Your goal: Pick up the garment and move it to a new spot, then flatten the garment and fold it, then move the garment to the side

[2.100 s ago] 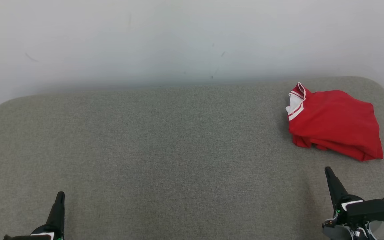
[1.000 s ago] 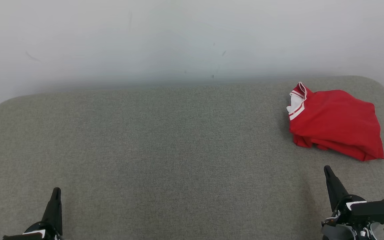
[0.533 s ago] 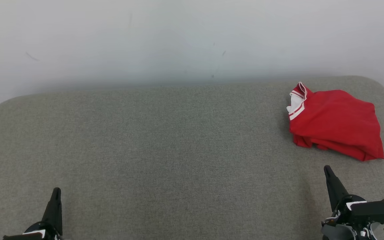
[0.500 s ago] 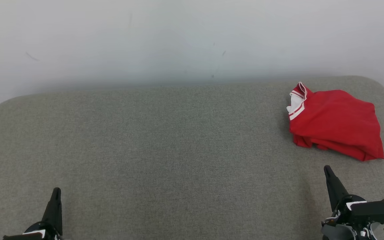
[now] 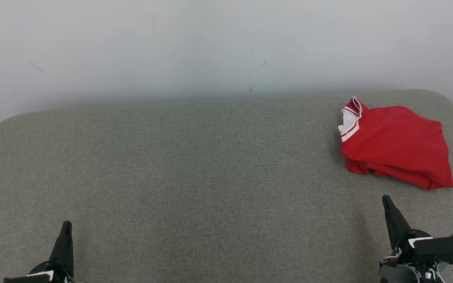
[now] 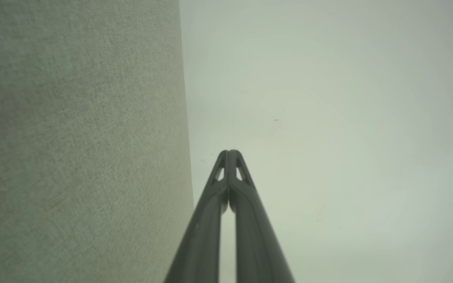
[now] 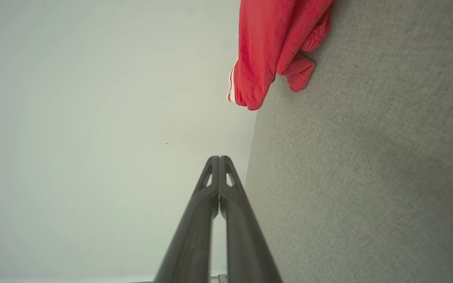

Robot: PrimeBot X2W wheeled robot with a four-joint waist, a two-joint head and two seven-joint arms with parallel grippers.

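A red garment (image 5: 395,147) with a white-striped collar lies folded in a compact pile at the far right of the grey fabric surface (image 5: 195,169). The right wrist view catches its near edge (image 7: 273,51) at the top. My right gripper (image 5: 384,199) is shut and empty, sitting near the front right, a short way in front of the garment and apart from it. Its fingertips (image 7: 219,159) press together in the right wrist view. At the front left, my left gripper (image 5: 66,224) is also shut and empty, fingertips closed (image 6: 229,152), far from the garment.
A plain pale wall (image 5: 210,47) rises behind the grey surface, whose back corners are rounded. A wide stretch of bare grey fabric lies between the two grippers and left of the garment.
Over two seconds the left gripper has slipped slightly left and the right gripper has stayed in place. In the last second nothing has visibly changed.
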